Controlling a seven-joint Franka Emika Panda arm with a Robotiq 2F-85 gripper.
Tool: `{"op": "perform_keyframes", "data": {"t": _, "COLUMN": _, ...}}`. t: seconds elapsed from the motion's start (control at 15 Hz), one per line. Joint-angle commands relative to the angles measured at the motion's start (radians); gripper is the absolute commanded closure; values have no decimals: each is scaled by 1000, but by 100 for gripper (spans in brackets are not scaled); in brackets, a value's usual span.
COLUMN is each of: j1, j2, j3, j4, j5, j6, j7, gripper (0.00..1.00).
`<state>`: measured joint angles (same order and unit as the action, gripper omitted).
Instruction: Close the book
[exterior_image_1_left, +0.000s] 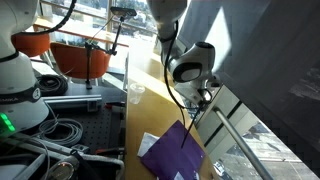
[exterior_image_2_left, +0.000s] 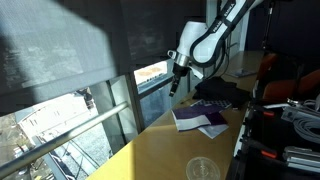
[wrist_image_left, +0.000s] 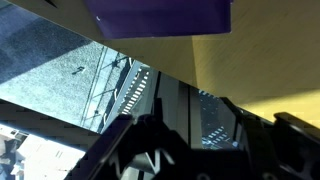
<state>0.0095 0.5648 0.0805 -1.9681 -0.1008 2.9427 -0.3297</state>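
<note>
Book (exterior_image_2_left: 200, 117) lies purple side up on the tan tabletop (exterior_image_2_left: 150, 150) beside a sunlit window (exterior_image_2_left: 70, 110). The gripper (exterior_image_2_left: 175, 88) hovers above, seemingly empty, its jaws partly open.

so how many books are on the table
1. The purple book lies on the tan table, on the side by the window, further along than the clear cup. The clutter beside the table could hide others.

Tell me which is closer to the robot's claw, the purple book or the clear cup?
The book. It lies close to the gripper, while the cup stands a short way further off along the table.
</note>
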Motion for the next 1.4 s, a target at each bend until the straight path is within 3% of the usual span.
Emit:
{"op": "perform_keyframes", "data": {"t": 0.0, "j1": 24, "j2": -197, "j3": 19, "j4": -125, "j5": 18, "j6": -114, "j7": 106, "gripper": 8}}
{"op": "perform_keyframes", "data": {"t": 0.07, "j1": -4, "j2": -219, "j3": 47, "j4": -114, "j5": 50, "j6": -170, "j7": 103, "gripper": 2}}
{"op": "perform_keyframes", "data": {"t": 0.2, "j1": -58, "j2": -305, "j3": 80, "j4": -101, "j5": 151, "j6": -349, "j7": 80, "gripper": 0}}
{"op": "perform_keyframes", "data": {"t": 0.4, "j1": -95, "j2": -398, "j3": 7, "j4": -80, "j5": 233, "j6": -581, "j7": 84, "gripper": 0}}
{"op": "perform_keyframes", "data": {"t": 0.73, "j1": -136, "j2": -477, "j3": -116, "j4": -74, "j5": 208, "j6": -898, "j7": 160, "gripper": 0}}
{"op": "perform_keyframes", "data": {"t": 0.93, "j1": -132, "j2": -523, "j3": -136, "j4": -122, "j5": 228, "j6": -944, "j7": 144, "gripper": 0}}
{"op": "perform_keyframes", "data": {"t": 1.27, "j1": -108, "j2": -603, "j3": -134, "j4": -217, "j5": 185, "j6": -847, "j7": 130, "gripper": 0}}
{"op": "perform_keyframes", "data": {"t": 1.33, "j1": -111, "j2": -542, "j3": -140, "j4": -159, "j5": 203, "j6": -885, "j7": 127, "gripper": 0}}
